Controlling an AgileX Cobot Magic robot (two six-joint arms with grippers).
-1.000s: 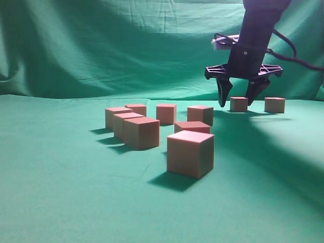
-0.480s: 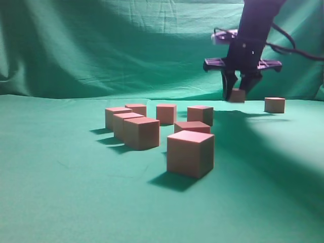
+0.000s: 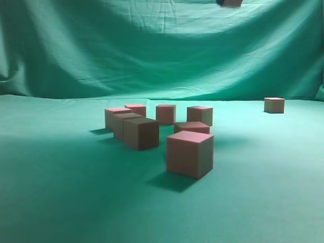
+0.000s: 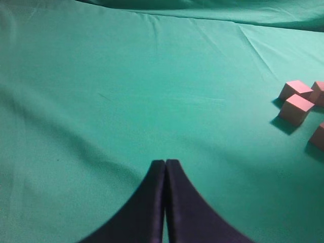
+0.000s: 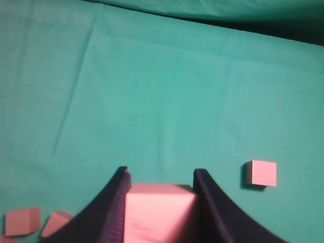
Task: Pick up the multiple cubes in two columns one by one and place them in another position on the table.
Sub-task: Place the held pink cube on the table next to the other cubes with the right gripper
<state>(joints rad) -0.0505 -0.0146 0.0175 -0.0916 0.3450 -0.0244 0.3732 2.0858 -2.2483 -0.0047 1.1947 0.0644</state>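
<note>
— Where's the cube it's working on?

— High up. The right gripper (image 5: 159, 212) has a pink cube (image 5: 158, 212) pinched between its two dark fingers (image 5: 112, 207), and from the wrist camera the teal table (image 5: 167, 101) lies well below it. From the room view only a sliver of that cube (image 3: 232, 3) shows at the very top edge.

— And the other arm?

— The left gripper (image 4: 165, 202) has its fingers pressed together, holding nothing, hanging over bare cloth with a few cubes off to its right.

— So how should the carry go?

— I'd say keep the squeeze square on the flat sides, travel at this height, and come straight down only once it's over open cloth. Set the base flat on the table before letting go, so it doesn't tumble on a wrinkle.

— Where's the room?

— The cluster of eight cubes (image 3: 190, 153) sits mid-table, several nearly touching, so that's the place to avoid. One lone cube (image 3: 274, 105) stands far right near the backdrop (image 3: 152, 45); in the wrist view the same lone cube (image 5: 261, 173) lies just right of the gripper. Wide open green lies all around it.

— Any edges to mind?

— No table rim shows. The draped backdrop behind is the nearest limit I can make out.
</note>
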